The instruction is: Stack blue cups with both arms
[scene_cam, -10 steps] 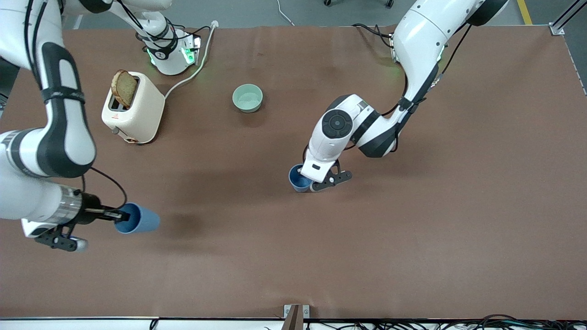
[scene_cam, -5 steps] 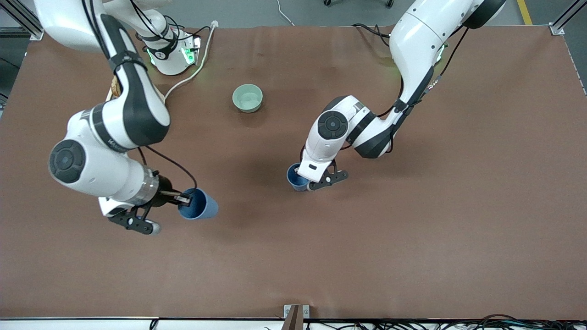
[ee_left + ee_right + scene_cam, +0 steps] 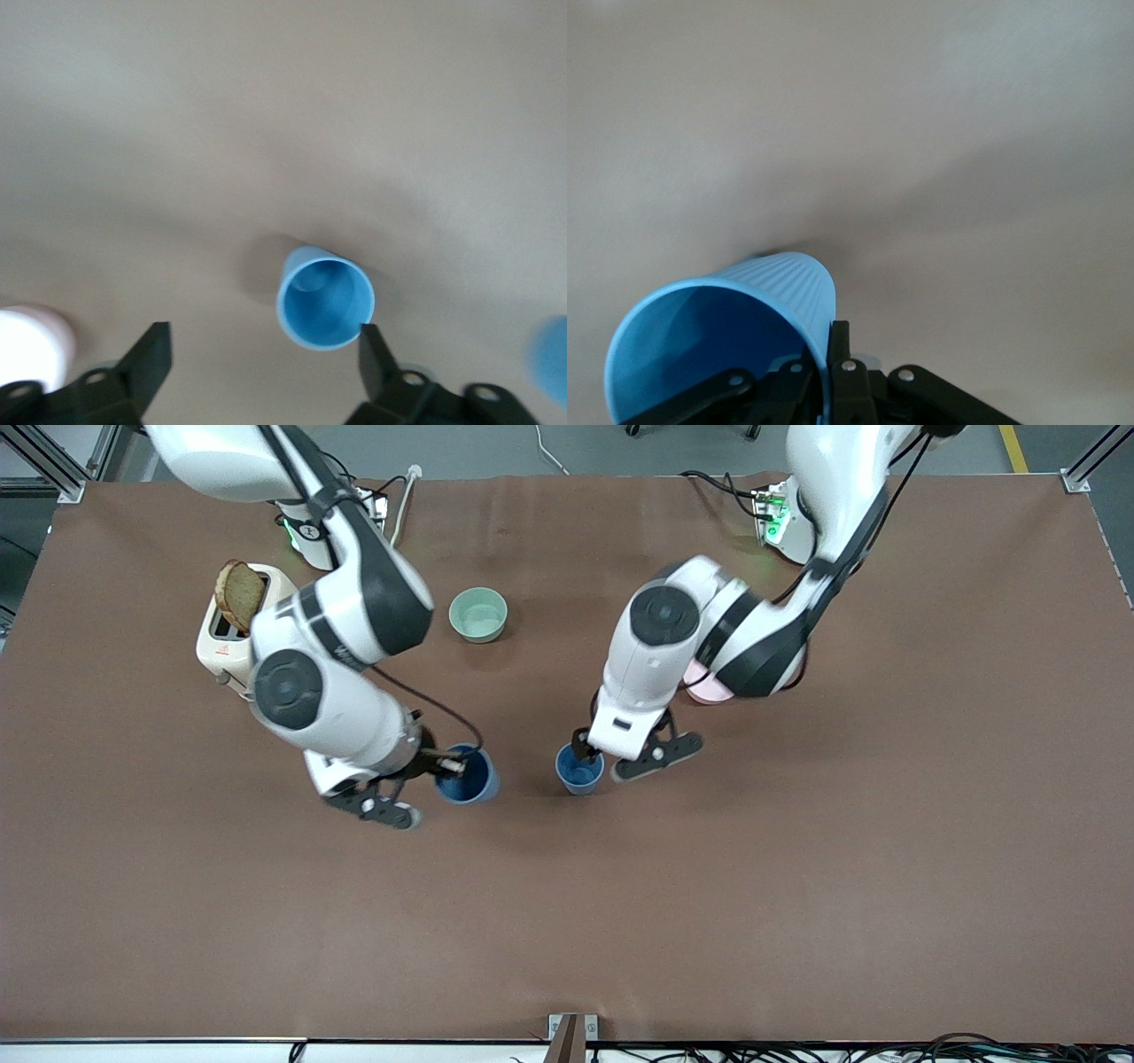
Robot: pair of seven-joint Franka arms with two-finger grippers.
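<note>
One blue cup (image 3: 580,770) stands upright on the table near the middle; it also shows in the left wrist view (image 3: 326,297). My left gripper (image 3: 589,748) is well above it, open and empty (image 3: 264,352). My right gripper (image 3: 447,764) is shut on the rim of the other blue cup (image 3: 467,776), one finger inside and one outside (image 3: 831,354). It holds that cup (image 3: 722,341) over the table beside the standing cup, toward the right arm's end. This held cup shows as a blue blur in the left wrist view (image 3: 549,359).
A pink bowl (image 3: 709,691) lies partly under the left arm, farther from the front camera than the standing cup; it shows in the left wrist view (image 3: 31,345). A pale green bowl (image 3: 478,615) and a cream toaster (image 3: 232,651) holding a bread slice (image 3: 239,593) stand farther back.
My right arm carried its blue cup from the right arm's end of the table to beside the standing cup. My left arm rose off the standing cup and uncovered the pink bowl.
</note>
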